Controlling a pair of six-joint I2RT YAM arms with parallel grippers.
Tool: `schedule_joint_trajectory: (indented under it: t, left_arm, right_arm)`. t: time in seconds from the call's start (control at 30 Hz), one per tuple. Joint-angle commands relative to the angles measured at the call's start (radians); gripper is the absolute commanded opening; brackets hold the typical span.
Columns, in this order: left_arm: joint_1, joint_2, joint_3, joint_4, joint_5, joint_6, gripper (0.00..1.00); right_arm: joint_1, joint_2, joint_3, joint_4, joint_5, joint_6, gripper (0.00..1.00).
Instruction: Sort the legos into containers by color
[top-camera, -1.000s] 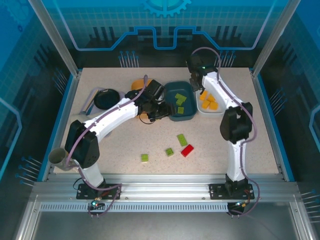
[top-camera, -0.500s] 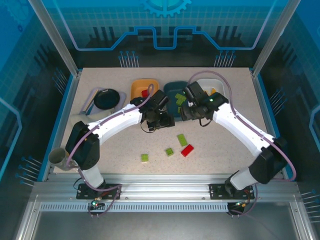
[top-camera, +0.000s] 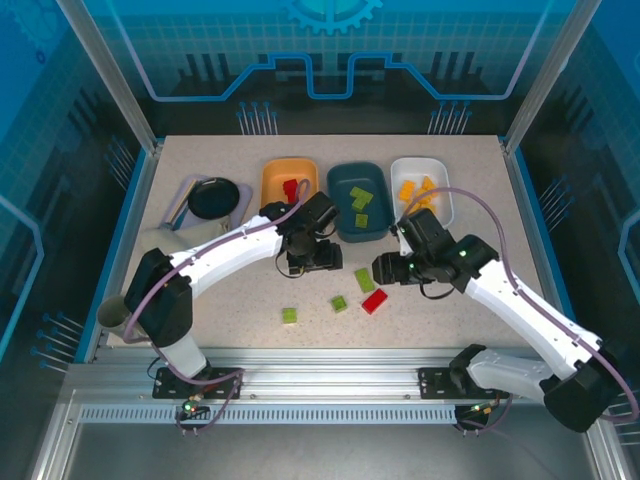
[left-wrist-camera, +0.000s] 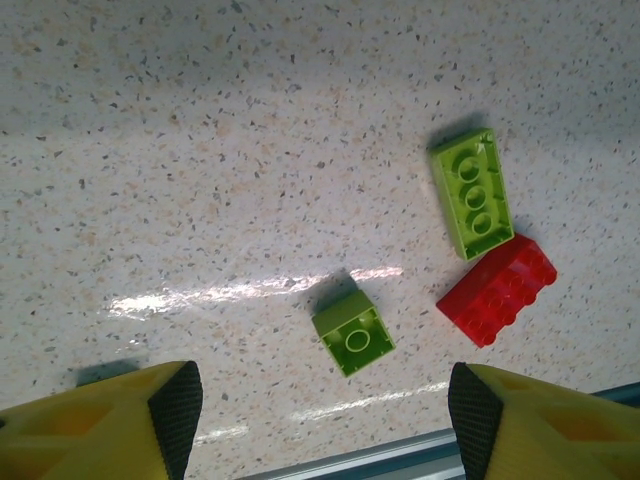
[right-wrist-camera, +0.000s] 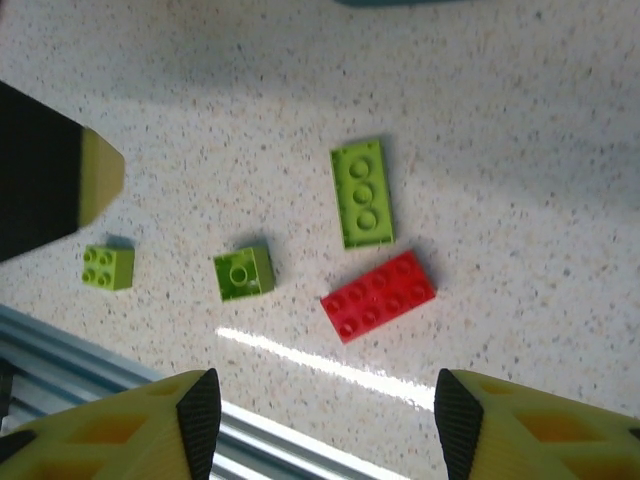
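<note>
Table (top-camera: 200, 270) | containers ranged along far edge, one colour kept in each: orange container (top-camera: 268, 185) red, teal container (top-camera: 336, 190) green, white container (top-camera: 446, 200) yellow-orange | left gripper (left-wrist-camera: 320, 400), right gripper (right-wrist-camera: 325, 410): jaws spread, empty, poised above strays | legos unsorted near front: green oblong (top-camera: 364, 279), red brick (top-camera: 374, 301), small green square (top-camera: 340, 303), second green square (top-camera: 290, 315)

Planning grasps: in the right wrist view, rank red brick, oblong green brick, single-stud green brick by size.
1. Red oblong plastic brick and oblong light-green plastic brick: alike.
2. Single-stud square green brick: smallest.
</note>
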Motion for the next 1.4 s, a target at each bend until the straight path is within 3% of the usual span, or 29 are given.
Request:
schedule_joint_trajectory:
  t: [0.0, 0.3, 0.5, 0.6, 0.77, 1.03, 1.37]
  left_arm:
    - [-0.011, -0.025, -0.012, -0.075, 0.018, 0.066, 0.7]
    - [-0.049, 0.079, 0.029, -0.088, 0.066, 0.148, 0.74]
    - [-0.066, 0.246, 0.209, -0.11, 0.088, 0.016, 0.74]
    - [-0.079, 0.34, 0.321, -0.129, 0.162, -0.039, 0.73]
    - [-0.159, 0.48, 0.537, -0.267, 0.096, 0.105, 0.7]
    - [-0.231, 0.526, 0.534, -0.264, 0.08, 0.248, 0.71]
    - [-0.272, 0.605, 0.577, -0.257, -0.009, 0.293, 0.74]
  right_arm:
    - [0.013, -0.072, -0.036, -0.053, -0.04, 0.038, 0.62]
    - [-0.008, -0.124, -0.088, -0.165, -0.084, -0.012, 0.64]
    - [-0.045, -0.123, -0.109, -0.149, -0.08, -0.042, 0.64]
    - [-0.074, -0.125, -0.136, -0.154, -0.053, -0.041, 0.64]
    - [-0.105, -0.198, -0.12, -0.181, 0.029, -0.004, 0.63]
    - [-0.133, -0.447, -0.084, -0.169, 0.182, 0.057, 0.68]
    - [-0.14, -0.466, -0.084, -0.151, 0.196, 0.08, 0.68]
